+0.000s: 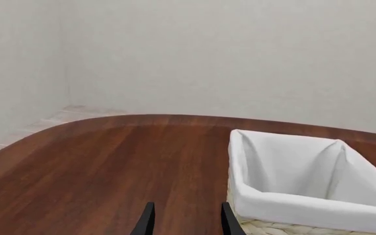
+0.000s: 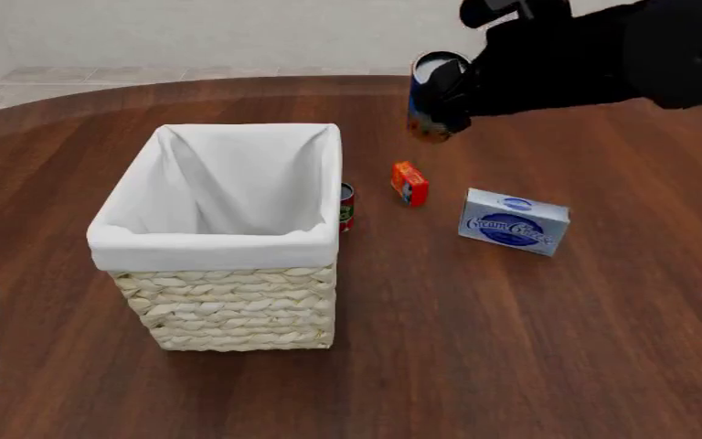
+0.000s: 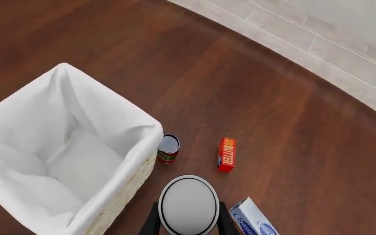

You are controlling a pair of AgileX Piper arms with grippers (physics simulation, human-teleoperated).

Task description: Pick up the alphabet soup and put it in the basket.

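Our right hand (image 3: 188,221) grips the soup can (image 2: 431,91) between its fingers, holding it clear above the desk (image 2: 547,347), beyond the butter box (image 2: 409,183) and right of the basket (image 2: 223,240). Our left hand (image 1: 184,220) is empty, fingers parted, low over the desk beside the basket's near corner.

The right arm reaches in from the far right, its right gripper (image 2: 439,91) raised above the table with fingers clamped on the alphabet soup (image 2: 430,87), while the left gripper (image 1: 183,221) sits low at the near left, fingers parted and empty.
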